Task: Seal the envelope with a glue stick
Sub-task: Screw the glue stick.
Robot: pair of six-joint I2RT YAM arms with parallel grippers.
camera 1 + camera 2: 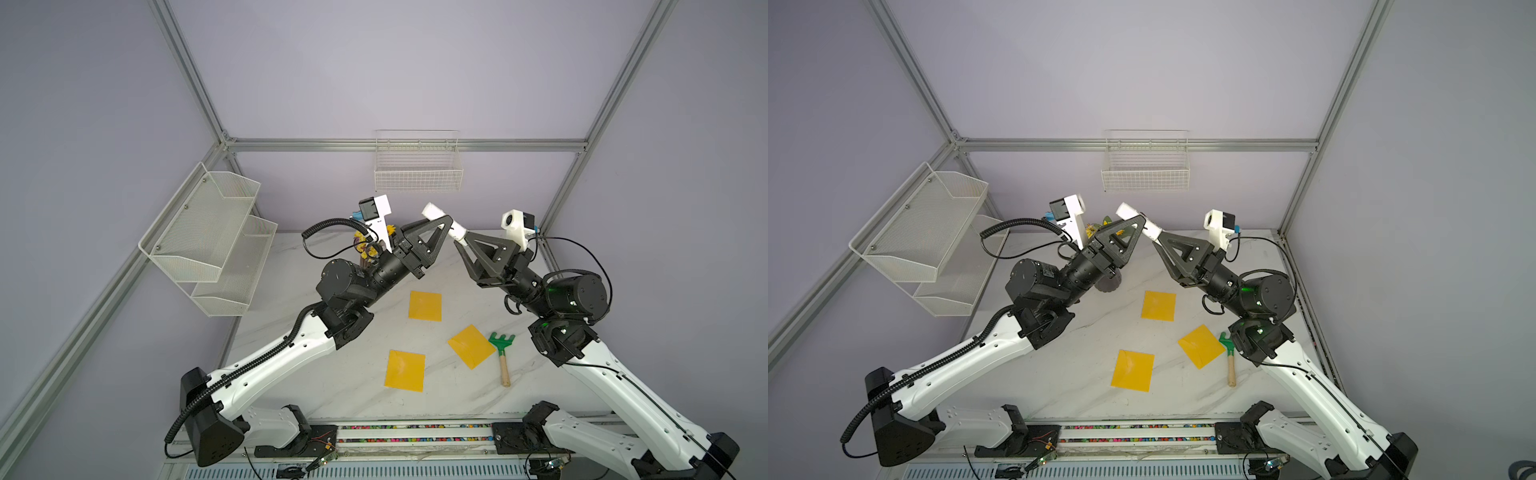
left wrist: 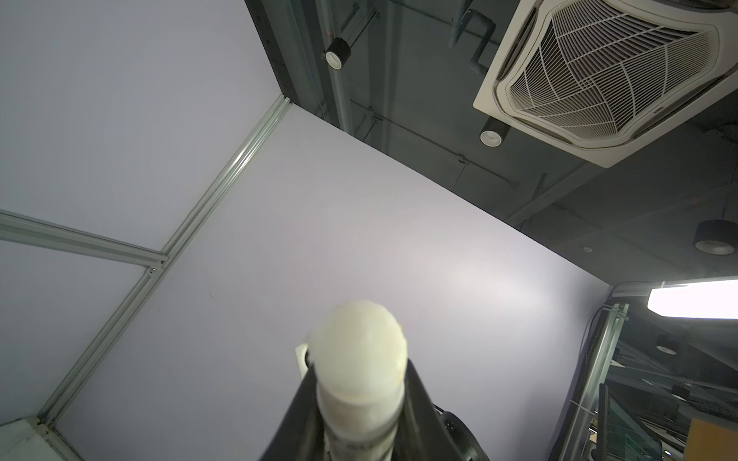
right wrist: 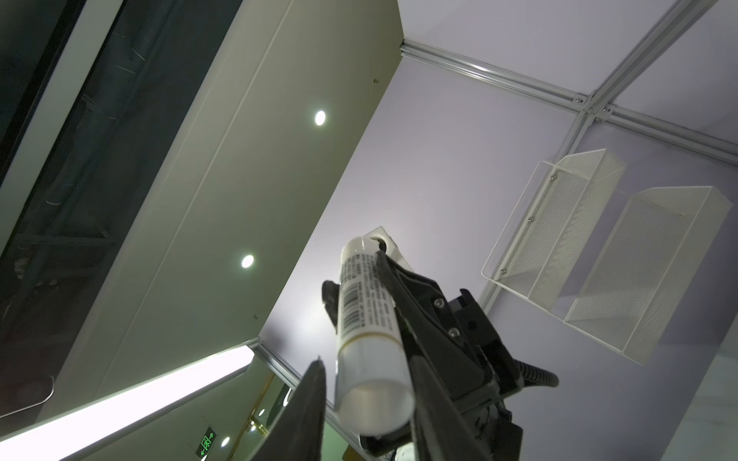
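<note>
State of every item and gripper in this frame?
glue stick: lifted off the table, spanning both grippers.
left gripper: shut on the glue stick.
right gripper: jaws around its other end, grip unclear.
yellow envelopes: flat on table, untouched.
green rake: lying beside one envelope.

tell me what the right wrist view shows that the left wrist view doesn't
Only the right wrist view: the printed label and barcode along the glue stick, and the mesh wall shelves.

Only the left wrist view: the stick's rounded end seen almost head-on, and a ceiling air vent.

Both: the glue stick raised in the air and clamped in the left claw, the lilac wall panels and the aluminium frame.
</note>
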